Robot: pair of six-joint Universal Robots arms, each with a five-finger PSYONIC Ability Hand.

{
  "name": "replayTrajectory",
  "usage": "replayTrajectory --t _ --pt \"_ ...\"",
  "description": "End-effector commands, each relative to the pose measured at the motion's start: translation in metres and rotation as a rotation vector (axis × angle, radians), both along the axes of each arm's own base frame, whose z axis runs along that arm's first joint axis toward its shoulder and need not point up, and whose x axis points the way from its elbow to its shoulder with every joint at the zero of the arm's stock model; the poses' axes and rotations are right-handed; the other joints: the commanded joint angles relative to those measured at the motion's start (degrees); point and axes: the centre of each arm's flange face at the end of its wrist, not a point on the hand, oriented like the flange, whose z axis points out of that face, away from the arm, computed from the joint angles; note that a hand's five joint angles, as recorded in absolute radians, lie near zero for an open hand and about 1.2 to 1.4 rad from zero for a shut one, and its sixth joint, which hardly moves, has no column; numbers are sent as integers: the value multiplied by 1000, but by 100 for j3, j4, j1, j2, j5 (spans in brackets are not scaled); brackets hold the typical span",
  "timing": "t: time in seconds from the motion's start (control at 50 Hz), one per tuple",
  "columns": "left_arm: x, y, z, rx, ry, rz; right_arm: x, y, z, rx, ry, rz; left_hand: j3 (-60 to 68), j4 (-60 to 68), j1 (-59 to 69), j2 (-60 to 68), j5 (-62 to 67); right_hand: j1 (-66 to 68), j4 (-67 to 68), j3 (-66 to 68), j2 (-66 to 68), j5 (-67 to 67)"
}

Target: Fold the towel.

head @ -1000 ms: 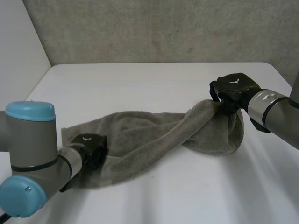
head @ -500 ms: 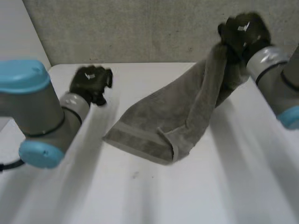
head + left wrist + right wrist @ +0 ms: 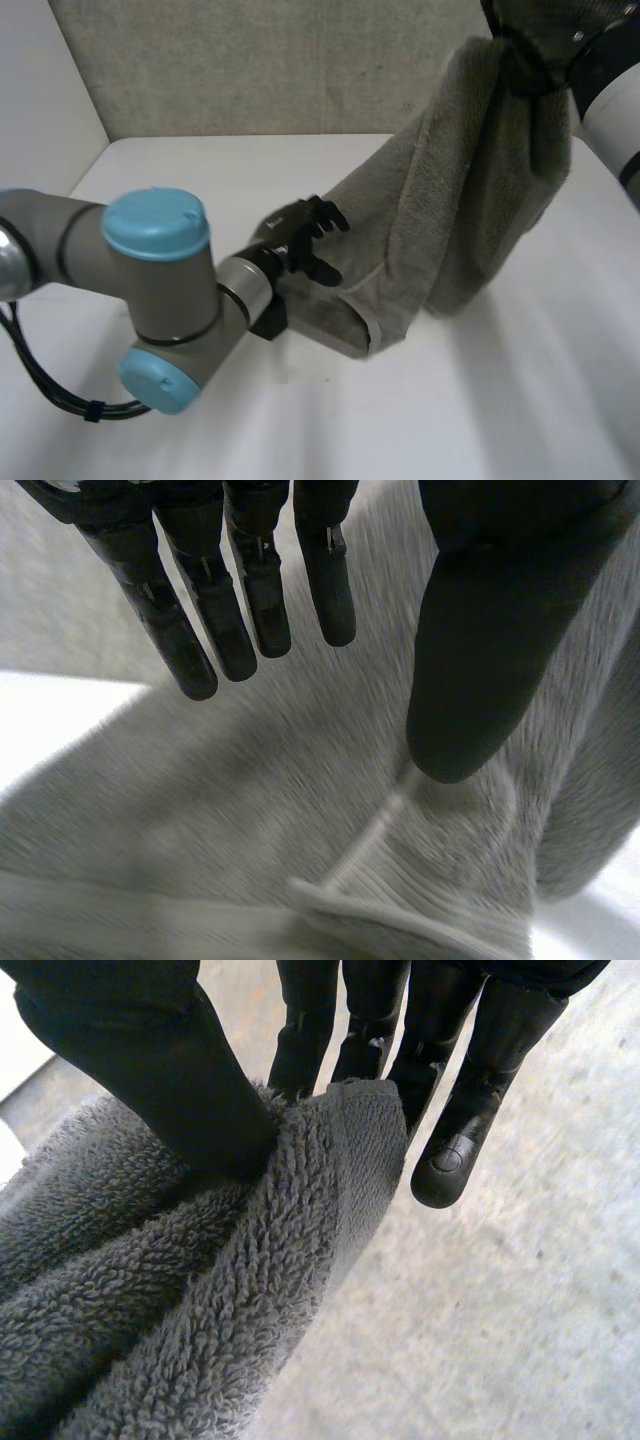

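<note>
My right hand [image 3: 535,38] holds a grey towel [image 3: 470,200] high at the back right. In the right wrist view its thumb [image 3: 165,1070] pinches the towel's edge [image 3: 300,1250] against the fingers. The towel hangs down in a bunched drape, and its hemmed lower end [image 3: 350,322] rests on the white table [image 3: 480,400]. My left hand [image 3: 298,240] hovers beside that lower end with its fingers spread and nothing in them. In the left wrist view the straight fingers [image 3: 250,590] and thumb [image 3: 480,670] stand just above the towel [image 3: 230,810] and its hemmed corner [image 3: 400,890].
The left arm's blue-capped elbow [image 3: 155,228] stands over the table's front left. A grey wall [image 3: 280,70] runs along the back and a white wall [image 3: 40,110] closes the left side. Bare table lies in front of the towel.
The left hand let go of the towel, swung up and away, then came back to the lower end with fingers opened. The right hand raised the towel from the table to high up.
</note>
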Motion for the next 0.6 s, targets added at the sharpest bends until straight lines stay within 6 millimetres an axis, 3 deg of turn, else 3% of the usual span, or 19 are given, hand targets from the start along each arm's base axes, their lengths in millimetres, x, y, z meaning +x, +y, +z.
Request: replayTrajectory --t 0.02,0.24,0.26,0.28,0.32,0.4,0.44,0.48,0.5,0.54,0.56,0.58,0.6 --pt "-12 12 -15 31 -15 -36 1 40 30 -62 -31 55 428 429 404 430 433 2514 1156 1200 1262 1449" --pt "-32 32 -28 107 35 -80 8 78 50 -113 -72 105 747 748 723 749 753 2514 1156 1200 1262 1449" --pt "-33 35 -30 114 30 -87 8 78 50 -113 -72 105 1880 1881 1856 1882 1885 2514 1156 1200 1262 1449" --pt "-33 35 -30 114 30 -87 8 77 49 -108 -71 97 1891 1892 1867 1893 1897 2514 1156 1200 1262 1449" --pt "-30 37 -35 127 13 -82 9 76 46 -100 -66 96 4587 4588 4563 4589 4593 2514 1156 1200 1262 1449" --pt "-23 39 -37 142 -19 -58 9 68 37 -78 -51 82 4631 4632 4607 4633 4636 2514 1156 1200 1262 1449" --pt "-17 36 -35 151 -37 -29 10 63 32 -61 -39 75 4631 4632 4607 4633 4636 2514 1156 1200 1262 1449" --pt "6 18 -17 131 -60 61 12 57 23 -36 -19 67 4631 4632 4607 4633 4636 2514 1156 1200 1262 1449" --pt "6 18 -17 131 -60 61 13 50 12 -9 13 57 4631 4632 4607 4633 4636 2514 1156 1200 1262 1449" --pt "31 3 9 68 -93 118 14 42 0 20 50 42 4631 4632 4607 4633 4636 2514 1156 1200 1262 1449" --pt "31 3 9 68 -93 118 11 33 -13 57 93 19 4631 4632 4607 4633 4636 2514 1156 1200 1262 1449" --pt "46 -7 21 20 -128 148 6 24 -27 101 146 -12 4631 4632 4607 4633 4636 2514 1156 1200 1262 1449" --pt "61 -15 31 -35 -179 175 6 24 -27 101 146 -13 4631 4632 4607 4633 4636 2514 1156 1200 1262 1449"
